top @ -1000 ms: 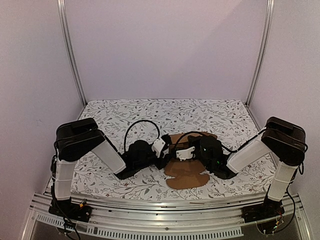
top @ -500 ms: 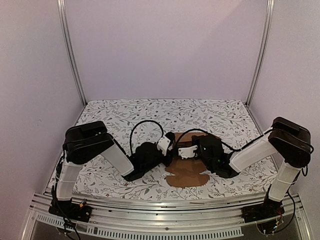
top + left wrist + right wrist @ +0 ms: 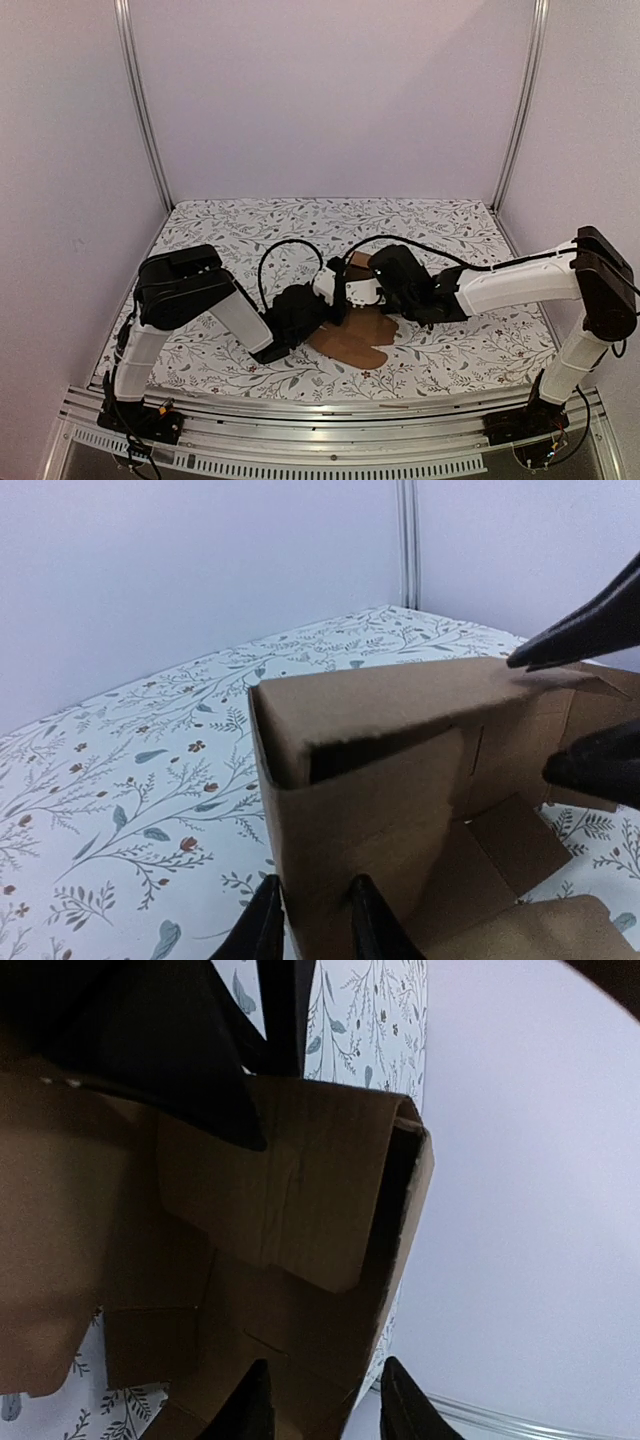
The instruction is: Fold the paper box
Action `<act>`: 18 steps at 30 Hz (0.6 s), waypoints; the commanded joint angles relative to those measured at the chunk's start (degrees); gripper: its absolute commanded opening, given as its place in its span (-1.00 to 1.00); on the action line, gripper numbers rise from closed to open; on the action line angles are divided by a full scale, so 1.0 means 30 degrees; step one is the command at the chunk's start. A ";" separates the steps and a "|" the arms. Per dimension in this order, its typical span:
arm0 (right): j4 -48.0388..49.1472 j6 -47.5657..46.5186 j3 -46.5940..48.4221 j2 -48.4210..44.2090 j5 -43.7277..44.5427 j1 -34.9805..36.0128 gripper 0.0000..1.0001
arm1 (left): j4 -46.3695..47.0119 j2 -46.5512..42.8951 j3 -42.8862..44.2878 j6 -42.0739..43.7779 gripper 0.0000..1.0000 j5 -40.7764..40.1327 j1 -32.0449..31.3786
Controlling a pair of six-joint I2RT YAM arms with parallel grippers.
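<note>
item: paper box [image 3: 352, 340], plain brown cardboard, partly folded. it lies at the middle of the table, towards the near edge, between the two grippers. its base sheet lies flat on the cloth, with rounded tab flaps showing at the near side. one wall stands upright and its top panel is bent over like a lid [image 3: 380, 780]; the right wrist view shows the same folded corner, with a rounded tab tucked inside [image 3: 290, 1220].

left gripper [image 3: 312, 930]: reaches in from the left side [image 3: 338, 300]. jaws drawn narrow and still closing around the lower edge of the upright wall, one finger on each face.

right gripper [image 3: 320, 1405]: reaches in from the right side [image 3: 352, 285]. jaws partly parted and straddling the folded edge without gripping it. in the left wrist view its upper fingertip touches the bent-over panel [image 3: 530, 718].

tablecloth [image 3: 250, 230]: white with a leaf and flower print, covering the table.

black cable [image 3: 275, 255]: loops above the left arm's wrist.

frame posts [image 3: 140, 110]: bare metal, at the far corners, against pale walls.
</note>
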 commanded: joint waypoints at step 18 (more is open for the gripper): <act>-1.6983 0.9801 0.8430 -0.2215 -1.0575 -0.5535 0.19 | 0.1508 -0.1718 -0.1683 -0.0814 -0.52 0.1437 0.0346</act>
